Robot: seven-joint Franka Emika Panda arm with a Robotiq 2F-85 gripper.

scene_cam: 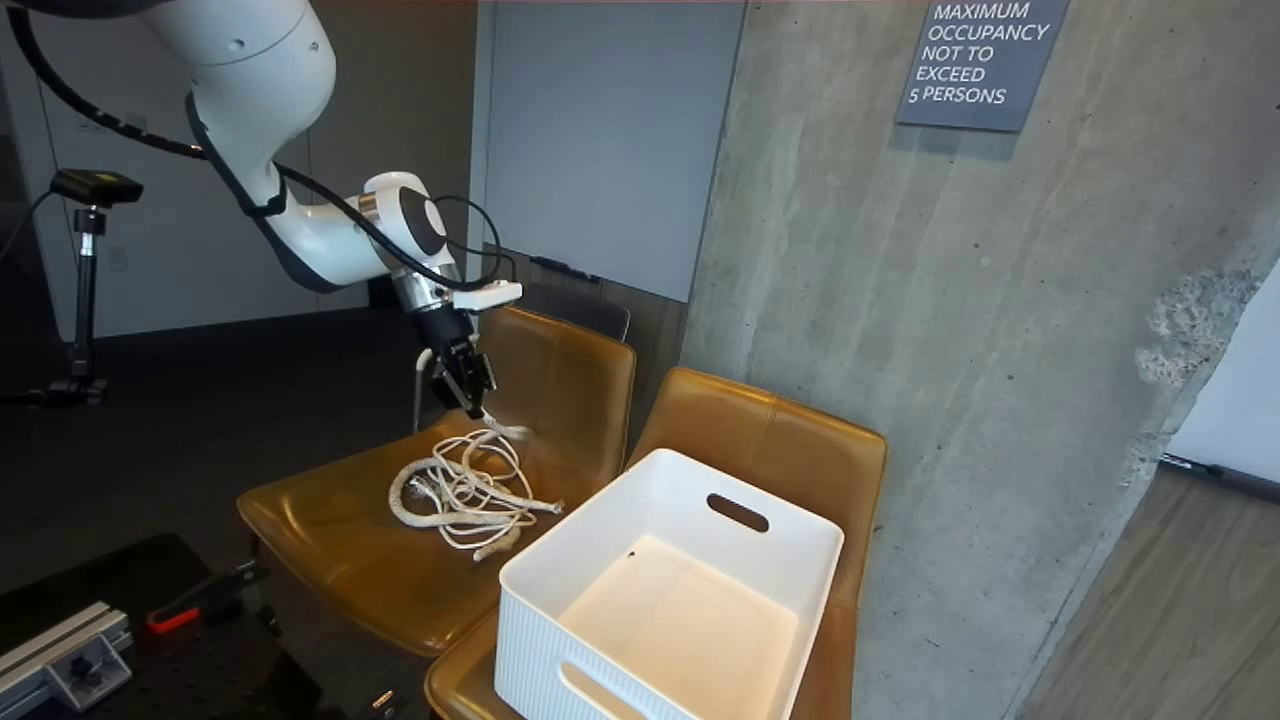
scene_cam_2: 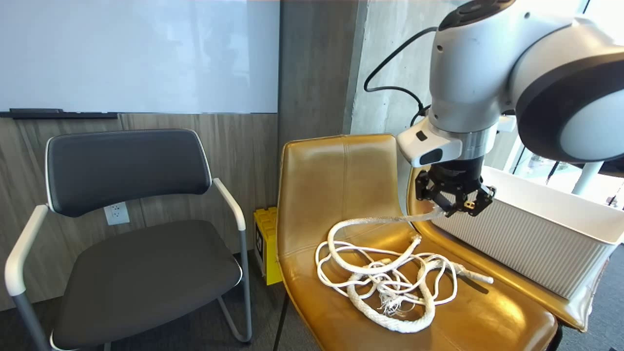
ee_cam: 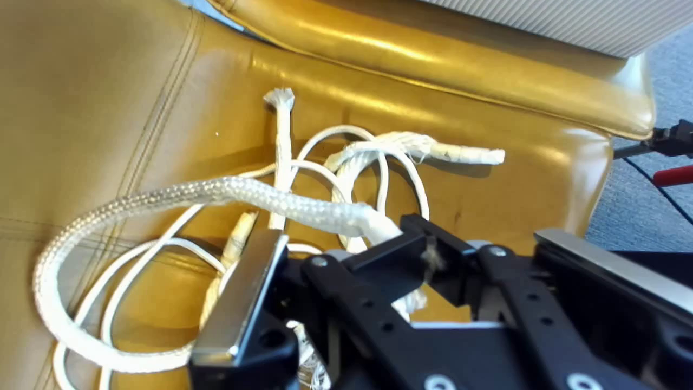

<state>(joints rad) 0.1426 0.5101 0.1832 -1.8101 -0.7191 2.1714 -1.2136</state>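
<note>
Black two-finger gripper (ee_cam: 429,254) | narrow jaws, they hold thick white braided rope (ee_cam: 303,208) near its end | above tan leather chair (scene_cam_2: 317,185)

The rope (ee_cam: 227,190) is braided white, the fingers (ee_cam: 392,265) black, the leather chair (scene_cam_2: 336,187) golden-brown.

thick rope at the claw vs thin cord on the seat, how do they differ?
Thickness: the thick rope is far fatter than the thin cord.
Surface: the thick rope shows a clear braid; the thin cord looks smooth in the wrist view.
Pose: the thick rope has one end raised in the claw; the thin cord lies in loops on the brown seat.
Shared: both whitish, part of one tangle.
</note>
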